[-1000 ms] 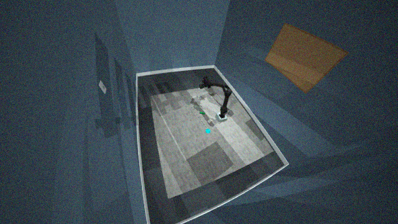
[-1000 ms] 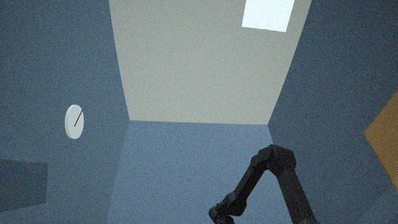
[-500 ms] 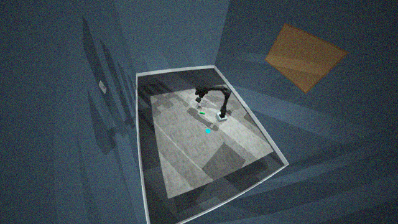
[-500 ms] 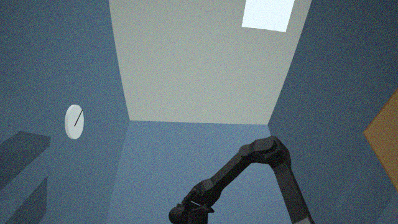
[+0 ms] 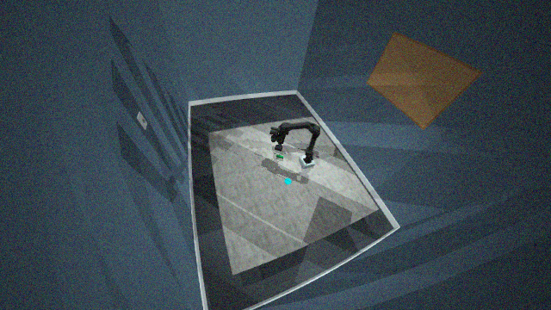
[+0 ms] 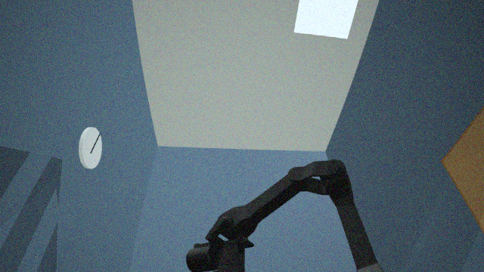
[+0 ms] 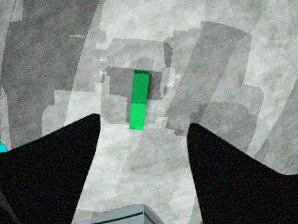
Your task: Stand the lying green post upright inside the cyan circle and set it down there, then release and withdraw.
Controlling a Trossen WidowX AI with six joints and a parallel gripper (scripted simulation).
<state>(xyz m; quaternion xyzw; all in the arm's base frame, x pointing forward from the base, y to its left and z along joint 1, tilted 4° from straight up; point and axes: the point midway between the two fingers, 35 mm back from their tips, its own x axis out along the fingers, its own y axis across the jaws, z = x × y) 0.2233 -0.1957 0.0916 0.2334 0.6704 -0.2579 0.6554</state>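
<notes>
The green post [image 5: 280,157] [image 7: 140,90] lies on its side on the pale table top. In the wrist view it points nearly up and down the picture, its near end a lighter green. My gripper [image 5: 279,148] [image 7: 144,127] is open and empty, pointing down above the post. In the wrist view the post shows between and beyond the two black fingers, touching neither. The cyan circle [image 5: 287,181] [image 7: 2,147] lies flat on the table, nearer the front than the post in the top view; only a sliver shows at the wrist view's left edge. The exterior view shows neither post nor circle.
The arm's pale base [image 5: 306,163] stands to the right of the post in the top view. The arm arches over from it. A grey block edge [image 7: 125,215] shows at the bottom of the wrist view. Shadows of the arm fall around the post. Blue walls surround the scene.
</notes>
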